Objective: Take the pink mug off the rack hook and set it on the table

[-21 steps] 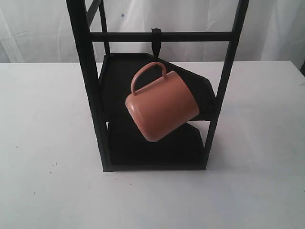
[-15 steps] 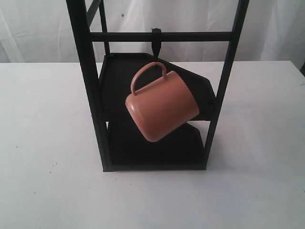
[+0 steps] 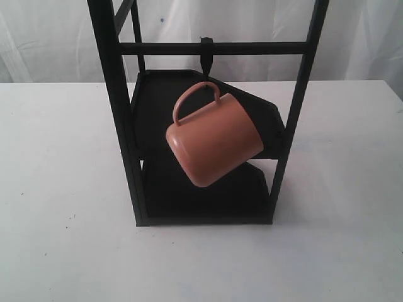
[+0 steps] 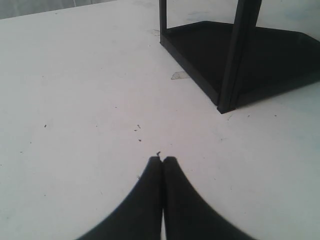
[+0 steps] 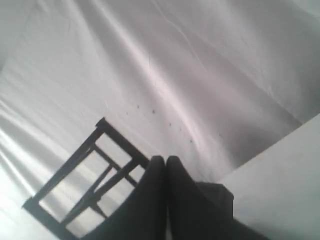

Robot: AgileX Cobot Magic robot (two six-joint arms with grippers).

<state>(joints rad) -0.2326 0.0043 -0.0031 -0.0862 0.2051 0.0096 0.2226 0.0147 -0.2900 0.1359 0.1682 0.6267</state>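
On the table point(image 3: 56, 189), bare white surface lies left, right and in front of the black rack point(image 3: 118, 126). The pink mug point(image 3: 214, 141) hangs tilted by its handle from the rack hook point(image 3: 205, 58), flanked by the front uprights, with the crossbar point(image 3: 258, 48) above. Left claw point(image 4: 162, 161): tips pressed together, empty, well above the table, away from the rack's foot. Right claw point(image 5: 166, 161): tips together, empty, facing the white curtain point(image 5: 210, 65). Both are well apart from the mug.
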